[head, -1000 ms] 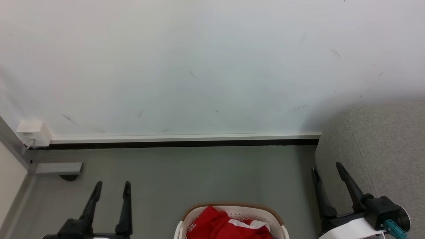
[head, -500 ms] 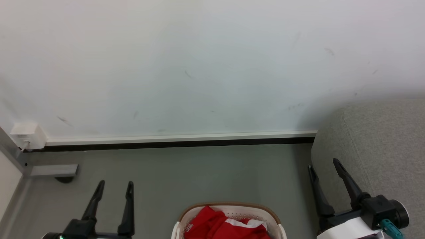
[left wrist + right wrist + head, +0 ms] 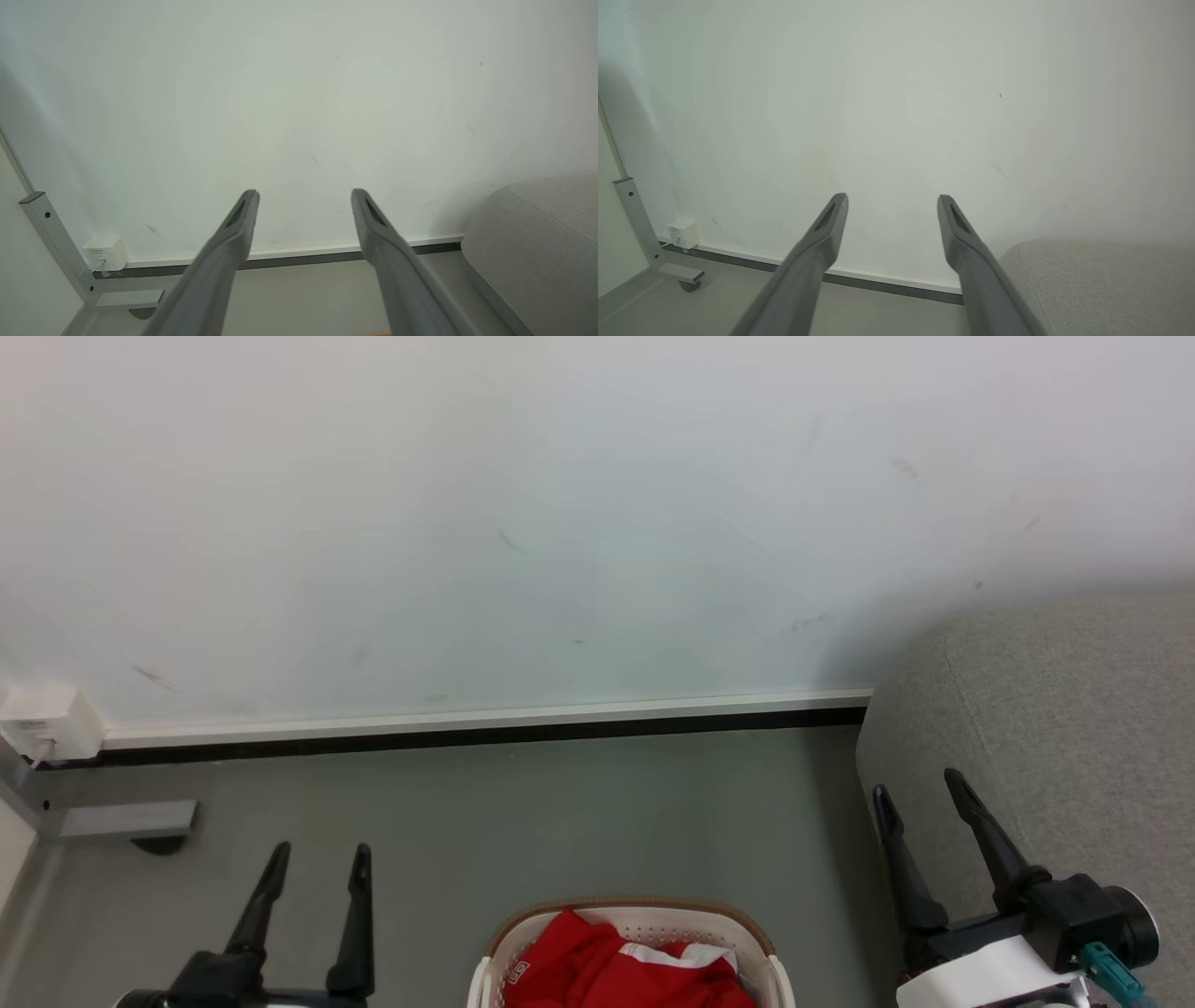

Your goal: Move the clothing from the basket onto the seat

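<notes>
Wall box (image 3: 42, 723): small white unit fixed low on the pale wall (image 3: 560, 523), at the far left of the head view, just above the skirting strip (image 3: 485, 717).
Frame foot (image 3: 121, 819): grey metal bar lying flat on the grey floor (image 3: 560, 821), below the wall box.
Left gripper (image 3: 320, 849): lower left of the head view, above bare floor. The two dark fingers point up the view and stand wide apart with nothing between them. The left wrist view confirms this: a clear gap between both fingers (image 3: 243, 219), with only wall and skirting behind.
Basket (image 3: 644, 903): cream body with a brown rim, standing on the floor at bottom centre, between the two grippers and apart from both. Its lower part is cut off by the view edge.
Clothing (image 3: 597, 971): red garment with a white panel, bunched inside the basket and lying below the rim. Neither gripper touches it.
Right gripper (image 3: 915, 782): lower right, in front of the rounded end of the seat. The fingers are spread wide and empty, and the right wrist view shows the same gap. Contact with the upholstery cannot be determined.
Seat (image 3: 1074, 709): light grey upholstered sofa at the right edge, against the wall, well apart from the basket.
</notes>
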Robot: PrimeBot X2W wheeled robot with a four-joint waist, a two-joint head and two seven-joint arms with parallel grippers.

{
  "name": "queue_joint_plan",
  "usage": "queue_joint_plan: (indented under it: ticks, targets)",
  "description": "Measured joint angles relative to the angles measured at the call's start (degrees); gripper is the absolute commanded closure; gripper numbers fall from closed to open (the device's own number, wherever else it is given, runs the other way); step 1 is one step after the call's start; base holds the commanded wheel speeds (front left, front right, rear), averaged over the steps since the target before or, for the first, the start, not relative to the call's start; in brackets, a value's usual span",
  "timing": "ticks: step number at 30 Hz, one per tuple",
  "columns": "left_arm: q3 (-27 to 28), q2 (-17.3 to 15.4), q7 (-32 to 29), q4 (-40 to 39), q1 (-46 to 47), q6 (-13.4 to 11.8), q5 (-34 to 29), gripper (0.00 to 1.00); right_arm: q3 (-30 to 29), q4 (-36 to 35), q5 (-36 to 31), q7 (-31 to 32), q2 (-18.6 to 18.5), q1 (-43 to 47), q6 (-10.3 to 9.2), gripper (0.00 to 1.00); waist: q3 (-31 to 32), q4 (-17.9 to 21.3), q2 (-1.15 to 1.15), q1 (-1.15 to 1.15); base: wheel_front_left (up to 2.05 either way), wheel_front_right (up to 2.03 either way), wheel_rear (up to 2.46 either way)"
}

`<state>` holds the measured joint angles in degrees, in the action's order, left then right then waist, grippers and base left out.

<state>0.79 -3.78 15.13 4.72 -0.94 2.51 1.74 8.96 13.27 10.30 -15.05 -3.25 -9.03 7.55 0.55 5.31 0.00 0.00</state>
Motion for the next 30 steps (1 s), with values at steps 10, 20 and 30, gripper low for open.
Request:
queue_joint_plan:
  ticks: [10, 20, 30]
  targets:
    - [0.4, 0.19, 0.0, -0.09, 2.11, 1.34, 0.35, 0.0, 0.76, -0.51, 0.38, 0.0, -0.88, -2.06, 0.0, 0.0, -2.06, 1.79, 0.0, 0.0, 0.0, 0.0, 0.0]
    - [-0.65, 0.05, 0.01, 5.48, 8.21, 4.02, 3.82, 0.0, 0.2, -4.07, 1.46, -0.12, -0.96, -7.35, 0.0, 0.0, -8.85, 3.99, 0.0, 0.0, 0.0, 0.0, 0.0]
    - [-5.79, -2.04, 0.01, 17.59, 17.58, 4.79, 5.37, 0.0, -2.37, -7.35, 2.03, -0.13, -0.59, -11.71, 0.0, 0.0, -17.99, 6.77, 0.0, 0.01, 0.0, 0.0, 0.0]
